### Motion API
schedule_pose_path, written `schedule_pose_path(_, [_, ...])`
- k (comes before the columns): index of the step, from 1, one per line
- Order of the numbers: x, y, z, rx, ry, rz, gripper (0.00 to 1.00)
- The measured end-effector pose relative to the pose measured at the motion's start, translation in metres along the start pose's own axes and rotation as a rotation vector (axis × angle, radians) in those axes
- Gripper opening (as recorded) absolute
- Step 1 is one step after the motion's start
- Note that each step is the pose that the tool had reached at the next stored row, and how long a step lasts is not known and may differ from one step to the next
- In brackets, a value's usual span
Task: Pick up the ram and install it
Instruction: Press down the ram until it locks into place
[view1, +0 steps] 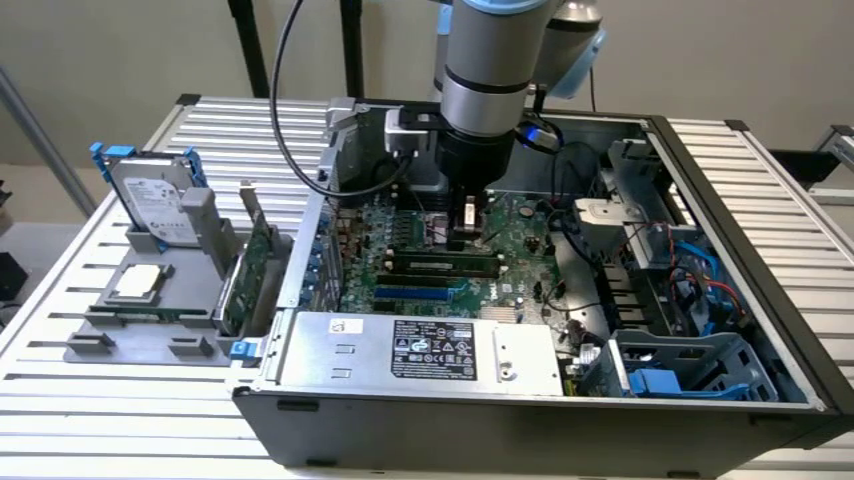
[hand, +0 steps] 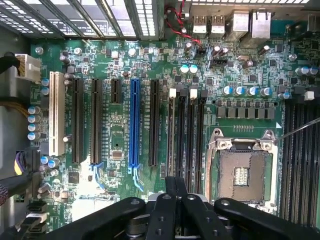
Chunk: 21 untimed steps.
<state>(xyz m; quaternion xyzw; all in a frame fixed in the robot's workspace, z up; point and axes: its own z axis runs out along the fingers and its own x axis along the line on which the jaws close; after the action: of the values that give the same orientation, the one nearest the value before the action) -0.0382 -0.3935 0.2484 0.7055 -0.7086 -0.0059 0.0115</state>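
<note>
- Down inside the open computer case (view1: 747, 300), at centre frame of the exterior view, the gripper (view1: 467, 232) hangs straight down over the motherboard (view1: 400, 225), tip low among the slots.
- Between its fingers (hand: 176, 200) sits nothing; the ram stands on edge in a slot on the board. That upright stance makes sense: a stick only enters a slot edge-first.
- So the fingers are pinched together on nothing, not spread; the wrist view shows them meeting close at bottom centre.
- Just above them in the wrist picture lie the black memory slots (hand: 186, 135) with white latches at their ends, running parallel to one another.
- The ram (view1: 434, 264) already lies seated in a slot at centre of the exterior view, just below the tool.
- Off to the exterior view's left, a grey parts stand (view1: 147, 335) keeps the hard drive (view1: 147, 195) and expansion card (view1: 240, 280) upright, presumably for easy grasping.
- Whether the ram is fully down in its slot yet, I cannot tell.
</note>
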Motion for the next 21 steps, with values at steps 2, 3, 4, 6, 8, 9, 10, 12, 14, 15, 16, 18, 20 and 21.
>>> schedule_pose_path(2, [0.0000, 0.0000, -0.0001, -0.0001, 0.0001, 0.000, 0.00])
schedule_pose_path(3, [0.0000, 0.0000, 0.0000, -0.0001, 0.0001, 0.000, 0.00])
schedule_pose_path(4, [0.0000, 0.0000, 0.0000, 0.0000, 0.0001, 0.000, 0.00])
schedule_pose_path(6, [0.0000, 0.0000, 0.0000, -0.0001, 0.0001, 0.000, 0.00])
schedule_pose_path(8, [0.0000, 0.0000, 0.0000, 0.0000, 0.0001, 0.000, 0.00])
schedule_pose_path(9, [0.0000, 0.0000, 0.0000, 0.0000, 0.0001, 0.000, 0.00])
schedule_pose_path(10, [0.0000, 0.0000, 0.0000, 0.0000, 0.0001, 0.000, 0.00])
schedule_pose_path(12, [-0.0001, 0.0003, 0.0003, 0.0000, 0.0002, 0.000, 0.00])
schedule_pose_path(14, [-0.0004, 0.0014, 0.0014, 0.0002, 0.0001, 0.000, 0.00])
schedule_pose_path(15, [-0.0005, 0.0020, 0.0023, 0.0003, 0.0001, 0.001, 0.00])
schedule_pose_path(16, [-0.0005, 0.0023, 0.0033, 0.0004, 0.0001, 0.001, 0.00])
schedule_pose_path(18, [-0.0005, 0.0028, 0.0059, 0.0008, 0.0001, 0.001, 0.00])
schedule_pose_path(20, [-0.0006, 0.0030, 0.0086, 0.0015, 0.0000, 0.001, 0.00])
schedule_pose_path(21, [-0.0006, 0.0030, 0.0097, 0.0017, 0.0000, 0.001, 0.00])
